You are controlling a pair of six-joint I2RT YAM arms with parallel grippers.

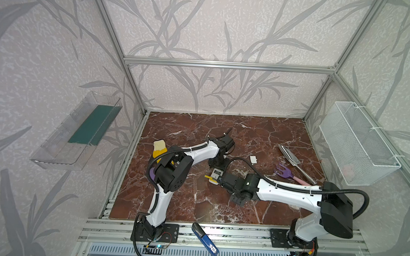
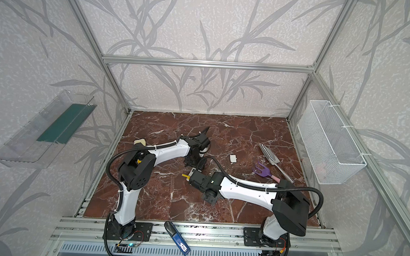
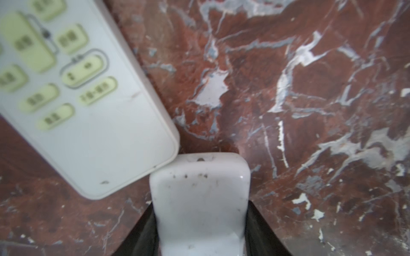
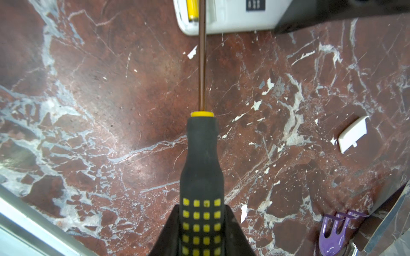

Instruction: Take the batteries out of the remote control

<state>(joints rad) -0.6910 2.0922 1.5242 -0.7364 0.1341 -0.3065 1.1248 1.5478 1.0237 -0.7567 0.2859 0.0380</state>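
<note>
**While its back stands open, the white plastic remote control (image 4: 233, 22) holds a slim yellow battery (image 4: 192, 11)**

As I look down the right wrist camera, the shaft of the black-and-yellow-handled screwdriver (image 4: 202, 155) crosses the remote's open back just beside that battery. My right gripper (image 4: 202, 230) is clamped on the handle, my left gripper (image 3: 200, 221) on the remote's other end. The small white cover (image 1: 253, 159) lies apart from it. The clear plastic wall tray (image 1: 61, 147) carries a flat green sheet (image 1: 94, 125). What the white wire basket (image 1: 350, 141) holds I cannot make out.

Blurred, illegible labels on remote control (image 3: 99, 137) buttons.
</note>
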